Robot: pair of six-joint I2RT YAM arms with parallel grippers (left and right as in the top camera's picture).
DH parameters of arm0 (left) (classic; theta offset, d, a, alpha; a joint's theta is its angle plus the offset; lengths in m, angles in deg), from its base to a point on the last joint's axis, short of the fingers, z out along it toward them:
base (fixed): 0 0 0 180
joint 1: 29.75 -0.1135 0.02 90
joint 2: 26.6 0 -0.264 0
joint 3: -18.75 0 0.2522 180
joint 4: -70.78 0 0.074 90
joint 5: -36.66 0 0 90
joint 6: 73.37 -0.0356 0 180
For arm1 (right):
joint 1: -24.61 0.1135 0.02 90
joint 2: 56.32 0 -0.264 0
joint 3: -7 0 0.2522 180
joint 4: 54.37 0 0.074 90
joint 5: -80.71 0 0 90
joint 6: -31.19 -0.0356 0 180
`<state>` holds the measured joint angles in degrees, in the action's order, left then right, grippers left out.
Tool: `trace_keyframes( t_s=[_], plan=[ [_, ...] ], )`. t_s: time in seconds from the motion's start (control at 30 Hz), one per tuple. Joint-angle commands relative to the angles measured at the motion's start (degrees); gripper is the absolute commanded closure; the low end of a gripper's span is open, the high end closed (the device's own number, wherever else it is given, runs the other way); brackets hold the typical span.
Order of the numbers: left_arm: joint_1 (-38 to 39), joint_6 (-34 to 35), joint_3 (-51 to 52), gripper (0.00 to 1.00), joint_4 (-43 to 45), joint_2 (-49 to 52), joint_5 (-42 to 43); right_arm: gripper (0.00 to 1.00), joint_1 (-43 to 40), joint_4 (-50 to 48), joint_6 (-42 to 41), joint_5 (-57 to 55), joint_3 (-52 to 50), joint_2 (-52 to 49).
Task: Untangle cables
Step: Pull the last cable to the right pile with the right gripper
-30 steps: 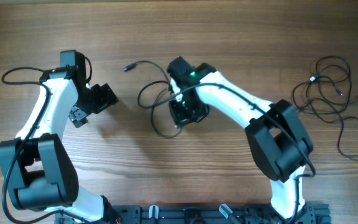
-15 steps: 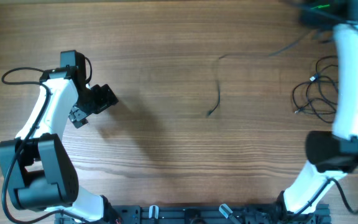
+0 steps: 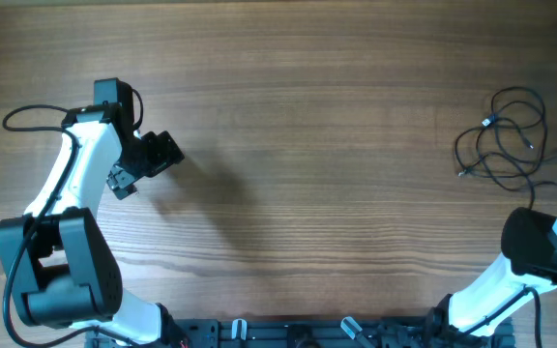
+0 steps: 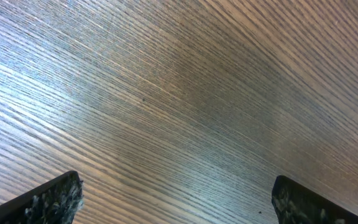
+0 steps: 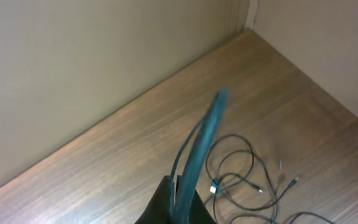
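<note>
From overhead, the cables (image 3: 509, 135) lay in a loose tangle near the right edge of the table (image 3: 307, 106). Your left gripper (image 3: 121, 181) hovered well apart from that tangle, far to its left. The right arm (image 3: 540, 253) sat just beside the tangle's near edge and ran out of frame, so you had no top-down check on its claw. I judged that a sweep of that arm could snag the outer loops and drag the whole tangle along. In the left wrist view the two fingertips (image 4: 51, 199) stood wide apart with only bare wood grain between them, streaked by glare, and no wire in sight. In the right wrist view the right gripper (image 5: 174, 202) looked pinched narrow on a blurred strand (image 5: 204, 134) that rose from it, high above the tangle. The blur suggested the strand was swinging. Being so thin, it could slip free or drop back onto the tangle and knot again if you lowered it there. The surface was smooth wood laminate. A plain beige wall (image 5: 73, 74) stood behind the tangle, meeting a second wall at a corner beyond it.
</note>
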<state>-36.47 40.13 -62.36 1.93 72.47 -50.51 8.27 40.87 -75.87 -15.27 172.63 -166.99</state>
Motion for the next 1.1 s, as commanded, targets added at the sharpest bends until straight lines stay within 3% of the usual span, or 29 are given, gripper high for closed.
trace_keyframes(
  t_s=[0.0,0.37,0.77,1.07],
  plan=[
    [-0.3,1.0,-0.1,0.0,-0.1,-0.8,-0.3,0.96,0.1,0.2,0.5,1.0,0.3,-0.5],
    [-0.3,1.0,-0.1,0.0,-0.5,-0.8,-0.1,0.96,0.1,0.5,0.5,0.9,-1.6,-0.5],
    [-0.3,1.0,-0.1,0.0,-0.8,-0.8,0.1,0.96,-1.1,-6.4,0.5,-3.0,-20.7,-0.5],
    [-0.3,1.2,-0.1,0.0,-1.7,-0.8,0.3,0.96,-9.0,-9.5,-2.6,-3.0,-22.9,-0.9]
  ],
)
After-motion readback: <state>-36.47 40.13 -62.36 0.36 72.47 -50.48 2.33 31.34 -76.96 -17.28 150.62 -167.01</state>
